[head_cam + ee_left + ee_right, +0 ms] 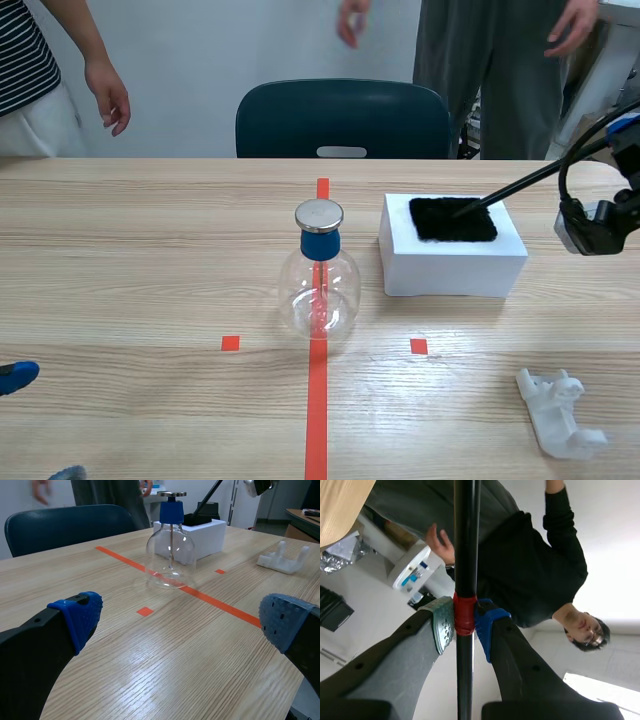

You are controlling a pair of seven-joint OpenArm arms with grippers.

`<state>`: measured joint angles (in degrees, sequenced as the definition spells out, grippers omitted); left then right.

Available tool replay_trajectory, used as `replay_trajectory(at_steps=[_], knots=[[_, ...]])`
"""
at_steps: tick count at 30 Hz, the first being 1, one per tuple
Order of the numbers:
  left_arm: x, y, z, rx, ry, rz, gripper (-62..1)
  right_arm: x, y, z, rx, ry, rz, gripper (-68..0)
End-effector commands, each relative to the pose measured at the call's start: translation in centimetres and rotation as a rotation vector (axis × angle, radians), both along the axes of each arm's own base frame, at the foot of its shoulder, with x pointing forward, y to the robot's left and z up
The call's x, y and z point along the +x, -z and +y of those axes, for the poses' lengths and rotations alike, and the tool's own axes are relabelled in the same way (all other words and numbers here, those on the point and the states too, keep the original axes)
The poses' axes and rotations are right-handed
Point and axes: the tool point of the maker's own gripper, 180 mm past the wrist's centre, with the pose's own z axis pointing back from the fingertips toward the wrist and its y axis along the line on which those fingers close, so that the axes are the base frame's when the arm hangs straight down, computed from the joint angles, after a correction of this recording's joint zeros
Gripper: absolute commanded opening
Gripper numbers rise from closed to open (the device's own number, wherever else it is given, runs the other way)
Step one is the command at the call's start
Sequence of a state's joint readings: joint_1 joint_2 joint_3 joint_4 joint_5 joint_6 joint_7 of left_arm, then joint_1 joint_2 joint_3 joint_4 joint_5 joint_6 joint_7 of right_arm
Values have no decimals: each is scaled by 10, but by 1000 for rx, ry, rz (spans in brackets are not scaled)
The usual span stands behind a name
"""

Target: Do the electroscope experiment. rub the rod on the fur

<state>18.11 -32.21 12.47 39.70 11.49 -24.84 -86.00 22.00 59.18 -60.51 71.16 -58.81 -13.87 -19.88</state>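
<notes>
- Scene view: a thin black rod (520, 185) slants from the right edge of the frame down to the upper right centre. Its tip rests on a black fur patch (452, 220) that lies on top of a white foam block (455, 268). The rod's long axis runs from right to left and downward, with the free end pointing at the fur. A clear glass electroscope flask with a blue collar and a metal disc cap (320, 285) stands at the centre on the counter (130, 260), just beside the block.
- Progress, as I judge it: the rod is taken up and set on the fur. The rubbing strokes and carrying the rod over to the metal cap are left.
- Left wrist view: the left gripper (182, 620) is released, its blue pads wide apart with nothing between them. It sits low over the counter. The flask is well ahead of it, and the block and rod are beyond that.
- Right wrist view: the right gripper (465, 622) is clenched on the rod at a red band (464, 615). The rod runs straight on between the pads. The fur is not in sight here.
</notes>
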Motion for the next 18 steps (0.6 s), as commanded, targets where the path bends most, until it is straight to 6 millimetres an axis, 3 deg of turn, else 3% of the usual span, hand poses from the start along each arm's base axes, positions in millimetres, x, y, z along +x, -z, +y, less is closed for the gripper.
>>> replay_trajectory(at_steps=[1, 5, 13, 18], knots=[[1, -11, 0, -44, -8, -44, 14, 2, -8, 3, -19, -39, -8, -675], [1, -11, 0, -44, -8, -44, 14, 5, -9, 9, 31, -24, -33, -675], [1, -11, 0, -44, -8, -44, 14, 0, -16, -22, 12, 19, -1, -675], [1, -11, 0, -44, -8, -44, 14, 1, -7, -4, 53, -15, 21, -675]])
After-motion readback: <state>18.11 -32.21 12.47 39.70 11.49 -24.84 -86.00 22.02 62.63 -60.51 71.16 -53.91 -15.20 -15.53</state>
